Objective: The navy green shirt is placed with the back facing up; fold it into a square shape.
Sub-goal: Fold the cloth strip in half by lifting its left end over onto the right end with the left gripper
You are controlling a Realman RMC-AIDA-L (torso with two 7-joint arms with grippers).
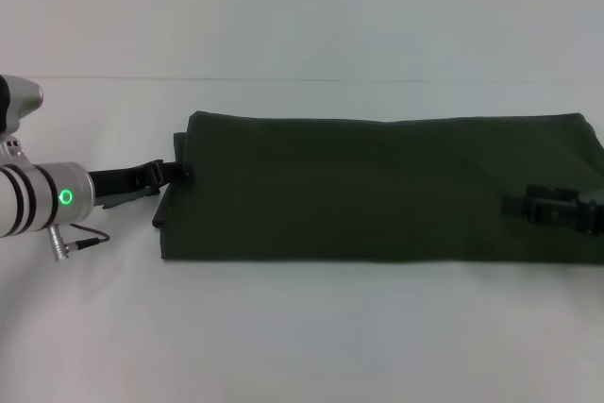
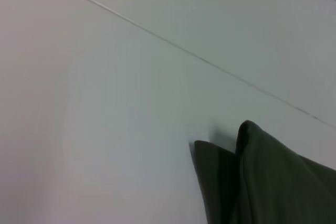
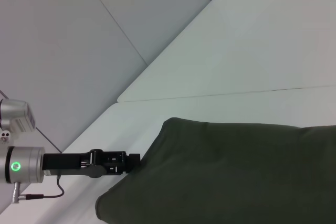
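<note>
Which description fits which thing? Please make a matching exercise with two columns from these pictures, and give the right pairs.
Things:
1. navy green shirt
2. left gripper
3. right gripper
4. table

Descriptions:
a. white surface under everything
b. at the shirt's left end
c. folded into a long dark band
d. over the shirt near its right end

Pairs: 1-c, 2-b, 3-d, 4-a
</note>
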